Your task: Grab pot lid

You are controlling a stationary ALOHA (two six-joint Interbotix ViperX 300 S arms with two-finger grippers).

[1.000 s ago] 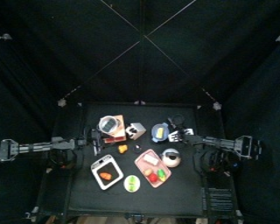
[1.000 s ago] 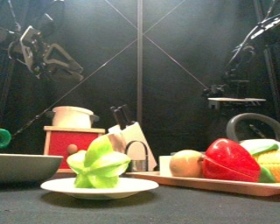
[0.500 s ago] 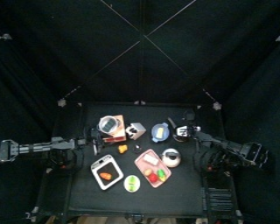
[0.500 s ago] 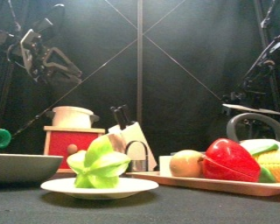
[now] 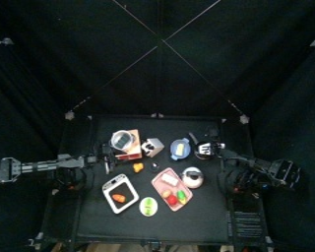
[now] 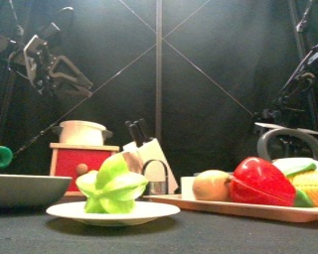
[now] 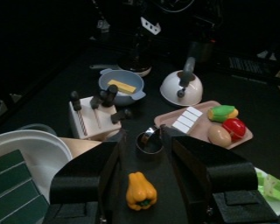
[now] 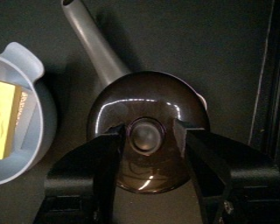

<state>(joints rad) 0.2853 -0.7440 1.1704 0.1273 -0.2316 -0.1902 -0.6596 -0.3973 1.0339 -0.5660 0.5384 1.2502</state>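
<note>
The pot lid [image 8: 149,101] is dark glass with a round knob, and it lies over a pan with a long grey handle [image 8: 94,44]. My right gripper [image 8: 143,133] has one jaw on each side of the knob and is open around it. In the top view the right gripper [image 5: 205,150] is at the table's right, next to the blue bowl [image 5: 181,150]. In the front view the flat grey plate under the right arm is part of the gripper. My left gripper [image 7: 145,144] is open and empty above an orange pepper [image 7: 136,191]. In the top view it [image 5: 105,157] is at the table's left.
A blue bowl [image 8: 14,96] with a yellow piece lies beside the pan. A knife block [image 5: 150,148], a red stand with a white pot [image 5: 123,142], a pink tray of vegetables [image 5: 173,187], a plate with green fruit [image 5: 149,205] and a white dish [image 5: 117,194] fill the table.
In the front view the right gripper has moved down and to the right. The right arm's elbow has drawn back. The left arm has not moved.
</note>
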